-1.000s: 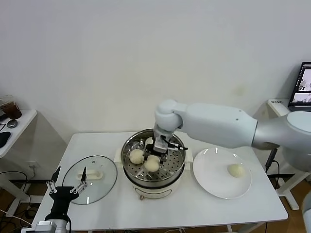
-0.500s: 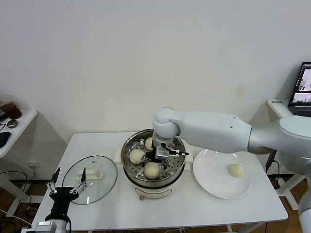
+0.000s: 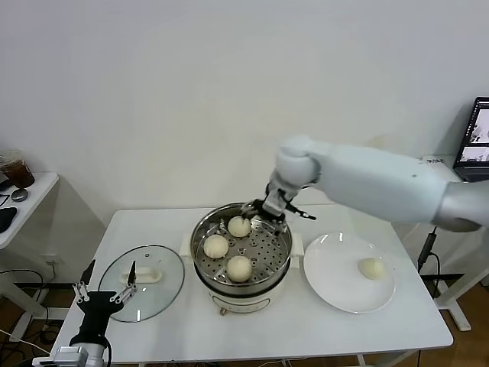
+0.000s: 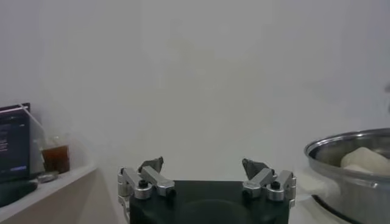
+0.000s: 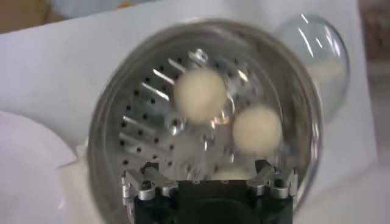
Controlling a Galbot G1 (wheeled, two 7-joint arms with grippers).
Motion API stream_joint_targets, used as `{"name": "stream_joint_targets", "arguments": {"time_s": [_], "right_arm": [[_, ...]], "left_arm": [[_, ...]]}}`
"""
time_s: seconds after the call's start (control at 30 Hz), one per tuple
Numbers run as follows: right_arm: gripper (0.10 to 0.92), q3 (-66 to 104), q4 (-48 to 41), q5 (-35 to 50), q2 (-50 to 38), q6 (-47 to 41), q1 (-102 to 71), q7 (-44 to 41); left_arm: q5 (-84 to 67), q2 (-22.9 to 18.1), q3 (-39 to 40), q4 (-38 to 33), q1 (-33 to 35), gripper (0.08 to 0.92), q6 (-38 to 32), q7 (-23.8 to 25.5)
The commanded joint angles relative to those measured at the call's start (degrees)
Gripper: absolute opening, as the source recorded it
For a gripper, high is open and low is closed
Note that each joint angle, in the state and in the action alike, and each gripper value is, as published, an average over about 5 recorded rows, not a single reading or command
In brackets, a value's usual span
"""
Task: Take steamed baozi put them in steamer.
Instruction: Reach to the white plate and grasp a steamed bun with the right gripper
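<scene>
**Head view: third bun delivered, one left on the plate**

We have just let go of a bun at the front of the steamer (image 3: 241, 246) and lifted our right gripper (image 3: 273, 208) up and away, toward the pot's upper-right rim; its fingers are spread and empty. Three steamed baozi (image 3: 239, 225) now sit on the perforated tray at frame centre, where a second ago we counted two free and one under our fingers. The fourth baozi (image 3: 372, 267) waits on the white plate (image 3: 328, 283) at right, so we judge one trip remains. Our left gripper (image 3: 105, 294) idles, fingers apart, at lower left by the glass lid (image 3: 157, 294).
</scene>
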Motion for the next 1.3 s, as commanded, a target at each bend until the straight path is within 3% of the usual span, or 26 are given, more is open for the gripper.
{"name": "stream_joint_targets", "arguments": {"time_s": [0.03, 0.27, 0.53, 0.87, 1.3], "right_arm": [[0.823, 4.45, 6.79, 4.25, -21.21, -28.34, -1.53, -0.87], [0.823, 10.08, 4.80, -2.17, -29.25, -26.34, -9.76, -4.80], [0.823, 23.96, -2.34, -11.17, -31.21, -17.59, -27.04, -9.16], [0.823, 34.32, -10.54, -18.39, -27.33, -13.28, -39.41, -6.73], [0.823, 37.82, -17.95, -23.19, -17.51, -12.53, -42.30, -4.12]], "left_arm": [[-0.06, 0.49, 0.21, 0.41, -0.24, 0.823, -0.04, 0.06], [0.30, 0.48, 1.63, 1.21, -0.67, 0.823, -0.13, 0.08], [0.95, 0.25, 2.57, 1.33, -0.69, 0.823, -0.02, 0.11], [0.98, 0.11, 1.95, 1.19, -0.15, 0.823, 0.22, 0.17], [0.86, 0.04, 0.71, 1.31, 0.33, 0.823, 0.18, 0.18]]}}
